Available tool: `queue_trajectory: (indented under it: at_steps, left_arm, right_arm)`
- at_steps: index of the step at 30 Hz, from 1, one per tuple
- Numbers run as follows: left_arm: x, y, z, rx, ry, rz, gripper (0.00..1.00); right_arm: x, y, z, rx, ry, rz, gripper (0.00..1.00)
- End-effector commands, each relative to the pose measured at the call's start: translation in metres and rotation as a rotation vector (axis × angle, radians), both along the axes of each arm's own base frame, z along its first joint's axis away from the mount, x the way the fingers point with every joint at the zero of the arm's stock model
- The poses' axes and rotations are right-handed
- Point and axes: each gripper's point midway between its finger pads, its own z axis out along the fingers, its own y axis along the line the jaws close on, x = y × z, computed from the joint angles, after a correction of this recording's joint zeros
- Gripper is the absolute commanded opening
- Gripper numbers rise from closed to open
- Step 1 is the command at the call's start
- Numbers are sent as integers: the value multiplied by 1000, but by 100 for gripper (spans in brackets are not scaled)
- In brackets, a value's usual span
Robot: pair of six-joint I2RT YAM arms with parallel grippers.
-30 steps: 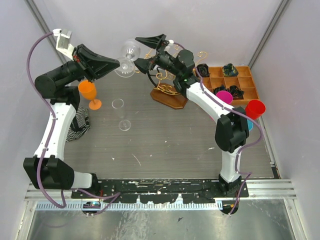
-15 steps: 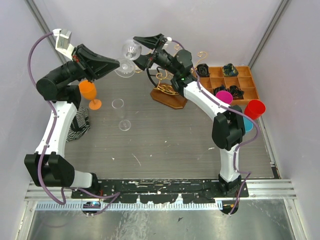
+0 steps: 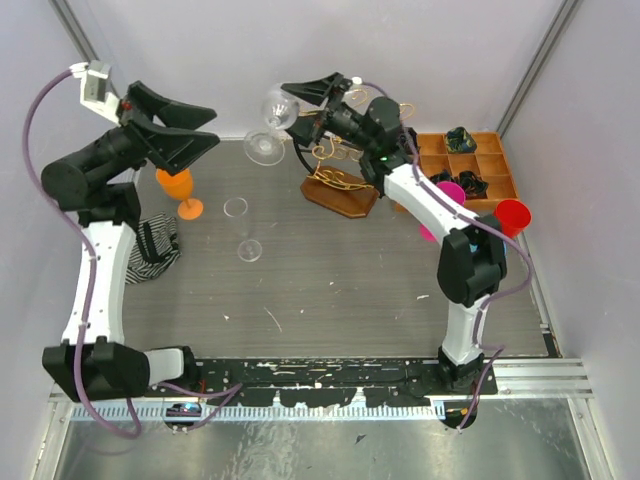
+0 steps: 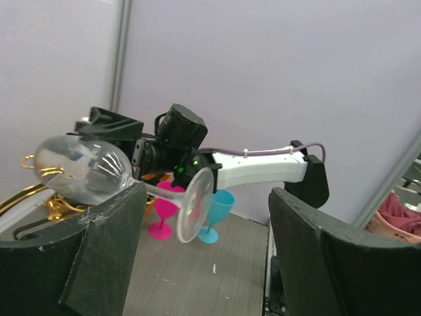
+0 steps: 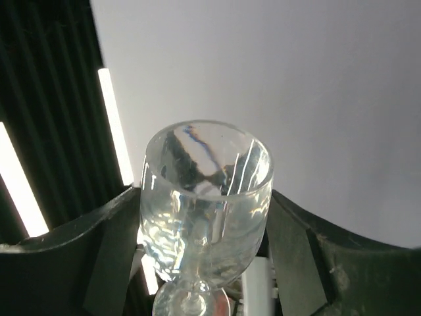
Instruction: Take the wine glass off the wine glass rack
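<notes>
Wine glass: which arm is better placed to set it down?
Right. The right end effector grips the wine glass by its bowl; the left end effector is open, apart from it.

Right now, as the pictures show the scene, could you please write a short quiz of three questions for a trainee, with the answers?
1. True or false: the left gripper stands open, apart from the wine glass.
2. Where is the wine glass? A) hanging on the wine glass rack; B) in the air, between the fingers of the right gripper; C) lying on the table.
3. Fill in: the opaque goblet nearest the left gripper is ___ in colour.
Key: 1 true; 2 B; 3 orange.
</notes>
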Motion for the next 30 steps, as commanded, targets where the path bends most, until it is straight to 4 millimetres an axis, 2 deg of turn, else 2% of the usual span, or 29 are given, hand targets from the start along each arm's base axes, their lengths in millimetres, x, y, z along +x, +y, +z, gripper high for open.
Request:
queue_trajectory:
  at_steps: [1,3,5,7,9,10,16,19,24,30]
  left_arm:
    - [-9,14,6,4,-25,107,83]
    - [-10,18,5,7,-18,131,84]
    - [-9,21,3,8,-3,148,84]
    - [-6,23,1,-4,15,166,84]
    - [-2,26,-2,-26,38,183,84]
    - [1,27,-3,-41,50,193,84]
    - [11,31,-14,-89,107,216,84]
    - [15,34,-17,-110,133,231,84]
    - [25,41,-19,-185,207,280,82]
    - [24,46,-27,-232,258,316,80]
  right_arm:
    - [-38,-36,27,-256,-336,-128,55]
    - [-37,-47,7,-513,-469,-269,57]
    - [-44,-65,3,-768,-655,-476,59]
    - [-51,-84,-10,-932,-750,-629,60]
    - [-57,-101,-35,-1039,-785,-713,59]
    - [-58,-106,-60,-1101,-787,-717,59]
    - [-91,-115,-111,-1321,-959,-860,58]
    - [-90,-128,-146,-1413,-955,-933,58]
    - [-83,-139,-204,-1487,-945,-1014,58]
    - [-74,-143,-223,-1556,-965,-1120,57]
